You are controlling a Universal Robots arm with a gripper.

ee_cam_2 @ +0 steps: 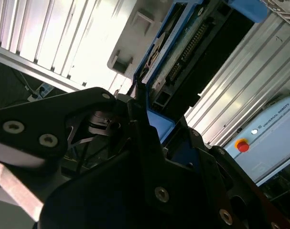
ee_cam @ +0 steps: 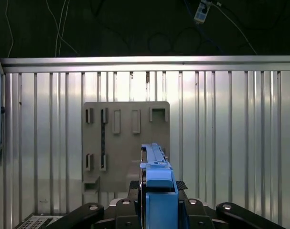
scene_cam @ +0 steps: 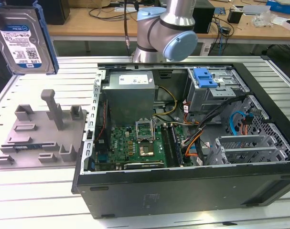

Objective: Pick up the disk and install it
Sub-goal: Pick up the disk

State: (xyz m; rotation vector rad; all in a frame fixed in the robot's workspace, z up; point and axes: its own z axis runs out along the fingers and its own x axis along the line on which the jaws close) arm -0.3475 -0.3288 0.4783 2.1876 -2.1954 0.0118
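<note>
You've got the disk up in the air at the exterior view's upper left, clear of the worktop and above the grey holder. It stands roughly upright, slightly tilted, label side facing the cam.

The gripper is pinching it. In the second wrist view the black fingers sit either side of the blue frame's end. The rest of the disk sticks out beyond them w/ its connector edge showing. In the first wrist view you see the disk edge-on as a thin blue strip coming out from between the gripper's black links. The holder lies flat on the worktop behind it, no contact.

Materials:
- Disk: flat rectangle, silver metal, white-and-blue label, blue plastic frame round the edges.
- Holder: matte grey plastic plate w/ upright posts and slotted blocks.
- Worktop: ribbed aluminium slats.
- PC case: black sheet metal, side open, w/ a green board inside. On the silver drive cage sits a blue latch.

Arm: grey tube and joint w/ a pale blue cap, behind the case at top centre of the exterior view. It runs up out of frame.
</note>
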